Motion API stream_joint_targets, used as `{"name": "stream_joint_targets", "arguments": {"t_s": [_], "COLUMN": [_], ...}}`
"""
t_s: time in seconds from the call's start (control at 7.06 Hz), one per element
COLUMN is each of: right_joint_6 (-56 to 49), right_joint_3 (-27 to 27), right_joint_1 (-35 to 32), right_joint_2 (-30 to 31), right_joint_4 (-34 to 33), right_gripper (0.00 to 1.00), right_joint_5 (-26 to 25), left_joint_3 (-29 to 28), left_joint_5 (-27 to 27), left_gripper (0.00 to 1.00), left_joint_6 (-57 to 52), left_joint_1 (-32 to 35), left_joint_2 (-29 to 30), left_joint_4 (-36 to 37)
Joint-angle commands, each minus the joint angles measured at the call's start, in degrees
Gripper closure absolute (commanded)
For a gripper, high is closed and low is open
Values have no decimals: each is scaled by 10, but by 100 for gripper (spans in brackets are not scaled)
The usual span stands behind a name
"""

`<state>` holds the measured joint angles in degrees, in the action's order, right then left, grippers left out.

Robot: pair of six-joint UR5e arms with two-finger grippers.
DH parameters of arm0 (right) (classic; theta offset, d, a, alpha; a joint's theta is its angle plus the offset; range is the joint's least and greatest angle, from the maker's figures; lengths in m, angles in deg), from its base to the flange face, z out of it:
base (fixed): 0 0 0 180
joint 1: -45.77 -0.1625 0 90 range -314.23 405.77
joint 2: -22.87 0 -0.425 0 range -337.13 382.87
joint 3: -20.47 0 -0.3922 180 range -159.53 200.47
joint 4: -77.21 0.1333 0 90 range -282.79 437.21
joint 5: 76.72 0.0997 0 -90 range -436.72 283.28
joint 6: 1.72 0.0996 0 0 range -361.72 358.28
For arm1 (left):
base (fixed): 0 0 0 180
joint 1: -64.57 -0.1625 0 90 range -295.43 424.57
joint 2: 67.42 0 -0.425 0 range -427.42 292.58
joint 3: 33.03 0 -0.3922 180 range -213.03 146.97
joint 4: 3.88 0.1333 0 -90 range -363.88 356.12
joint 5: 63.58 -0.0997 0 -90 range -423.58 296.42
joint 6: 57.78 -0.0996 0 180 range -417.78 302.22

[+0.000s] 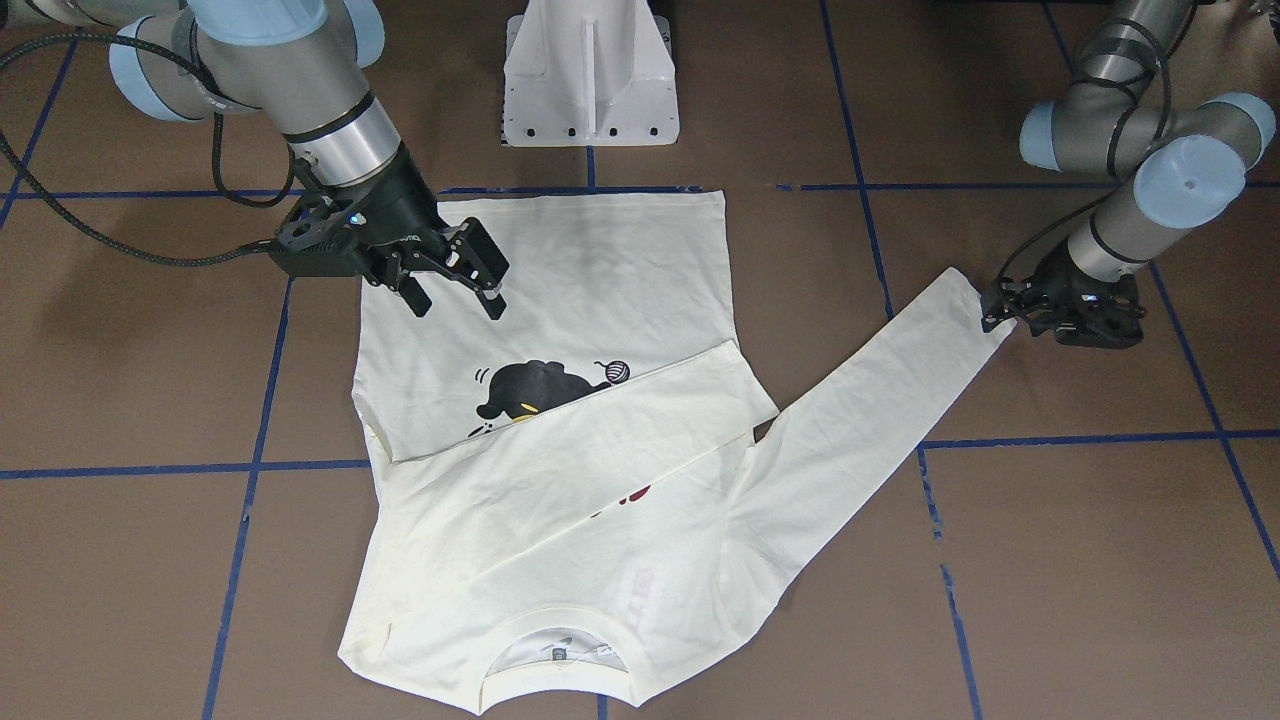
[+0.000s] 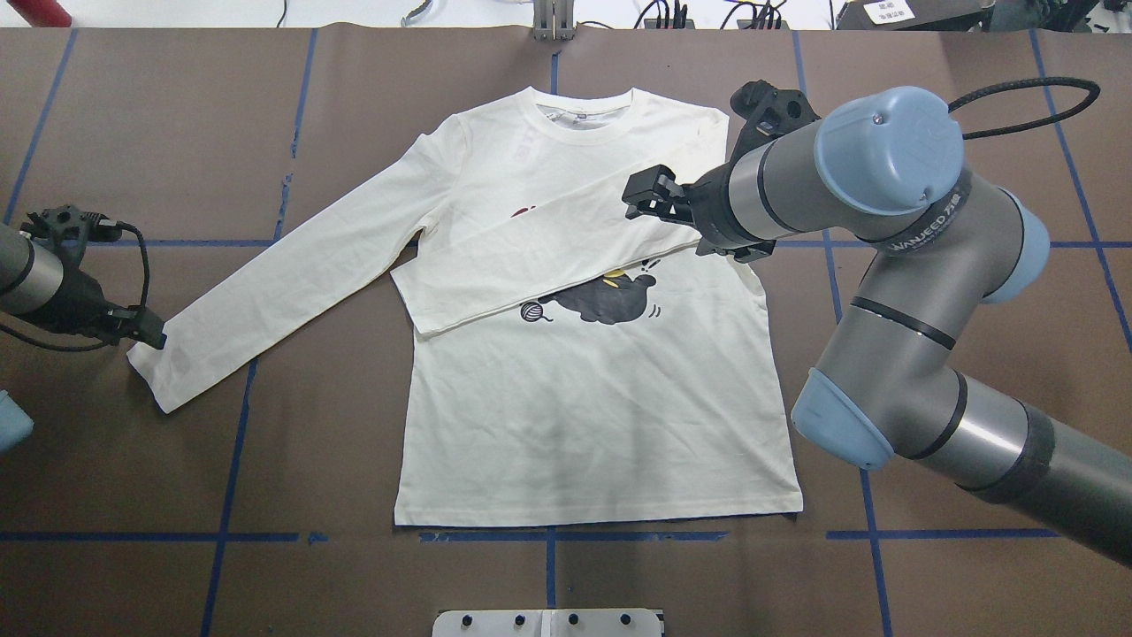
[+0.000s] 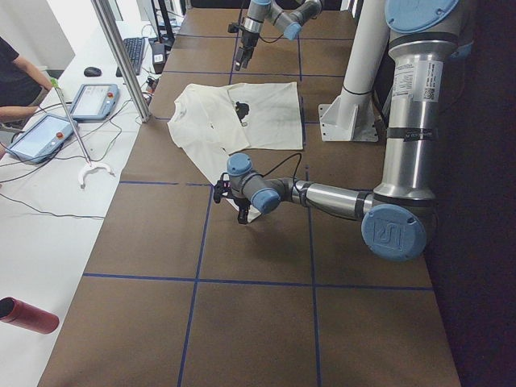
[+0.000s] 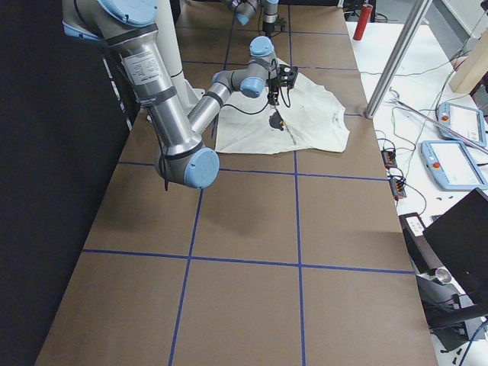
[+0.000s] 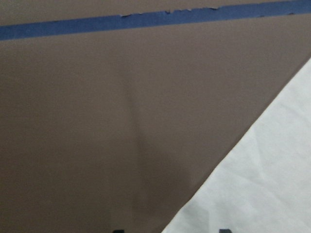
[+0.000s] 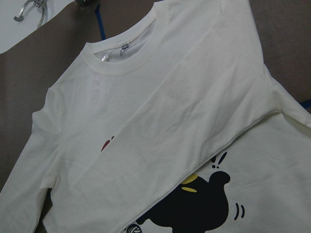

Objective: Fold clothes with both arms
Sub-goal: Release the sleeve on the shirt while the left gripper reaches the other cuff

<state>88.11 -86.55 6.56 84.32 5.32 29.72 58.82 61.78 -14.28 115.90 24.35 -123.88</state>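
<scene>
The cream T-shirt (image 2: 601,425) lies flat, print up, on the brown table; the black cat print (image 2: 610,301) shows. One sleeve (image 2: 548,257) is folded across the chest. The other sleeve (image 2: 292,274) stretches out to my left. My left gripper (image 2: 152,339) is low at that sleeve's cuff (image 1: 985,300). In the left wrist view its two tips stand apart at the bottom edge, with cloth (image 5: 262,184) partly between them. My right gripper (image 1: 455,295) is open and empty, hovering above the shirt's side near the folded sleeve. It also shows in the overhead view (image 2: 650,195).
The white pedestal base (image 1: 590,80) stands at the robot's side of the table. Blue tape lines (image 1: 250,465) cross the brown surface. An operators' bench with tablets (image 3: 48,137), a metal pole (image 3: 121,56) and a red bottle (image 3: 28,314) lies beyond the table's far edge.
</scene>
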Motion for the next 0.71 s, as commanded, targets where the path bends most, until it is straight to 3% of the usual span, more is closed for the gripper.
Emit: {"name": "stream_joint_targets", "arguments": {"t_s": [0.0, 0.14, 0.43, 0.57], "right_joint_6": [1, 1, 0, 0], "right_joint_3": [0, -1, -4, -4], "right_joint_1": [0, 0, 0, 0], "right_joint_2": [-1, -1, -1, 0], "right_joint_4": [0, 0, 0, 0], "right_gripper": [0, 0, 0, 0], "right_joint_5": [0, 1, 3, 4], "left_joint_3": [-3, -3, -2, -3], "left_joint_5": [1, 0, 3, 4], "left_gripper": [53, 58, 92, 100], "left_joint_6": [-1, -2, -1, -1], "left_joint_1": [-2, -3, -3, -3], "left_joint_2": [0, -2, -2, -1], "left_joint_4": [2, 2, 3, 3]}}
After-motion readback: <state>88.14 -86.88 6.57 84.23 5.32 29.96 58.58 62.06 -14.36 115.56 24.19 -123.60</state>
